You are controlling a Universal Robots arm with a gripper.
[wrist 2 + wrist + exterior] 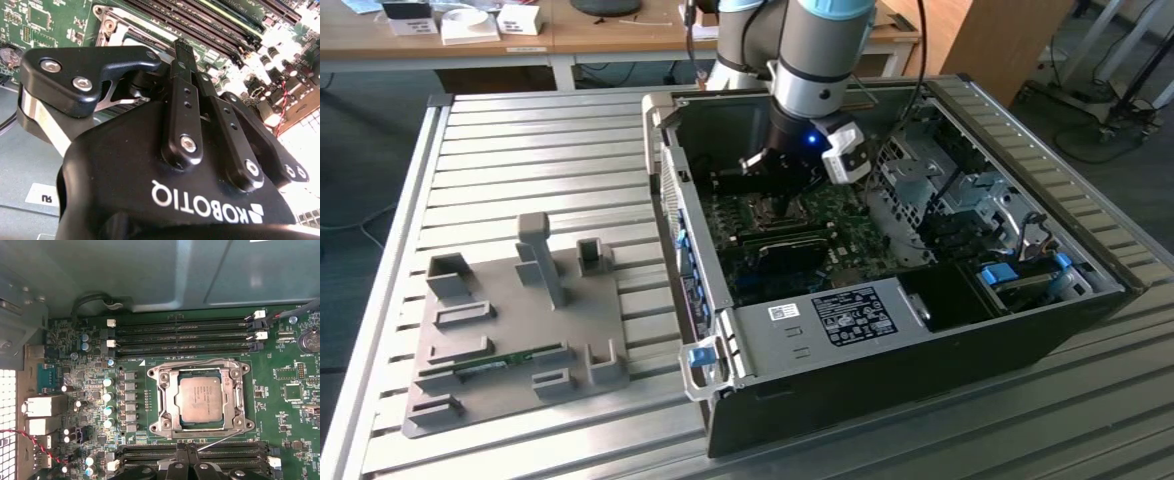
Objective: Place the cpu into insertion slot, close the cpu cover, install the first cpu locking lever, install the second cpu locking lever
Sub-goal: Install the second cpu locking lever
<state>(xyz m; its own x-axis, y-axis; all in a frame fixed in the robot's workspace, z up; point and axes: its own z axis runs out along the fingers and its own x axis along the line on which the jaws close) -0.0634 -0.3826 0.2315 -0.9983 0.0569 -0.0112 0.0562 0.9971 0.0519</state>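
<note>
A ribbed metal bench [520,160] carried an open computer case [881,380] and, toward the exterior view's left, a grey plastic holder [507,330] with upright posts. The robot arm [821,60] reached down into the case, its black hand [781,205] poised low over the green circuit board [280,405]. In the first wrist view, the cpu [201,399] sat flat inside the insertion slot [172,407], between rows of long black memory slots [185,337]. The cpu cover [167,375] lay down around the chip, framing its silver top through its square window. A thin wire locking lever [220,440] slanted away from the socket's edge toward the hand's fingertips [186,452]. In the second wrist view the fingers [182,80] stood pressed together with no gap, closed and holding nothing visible.
</note>
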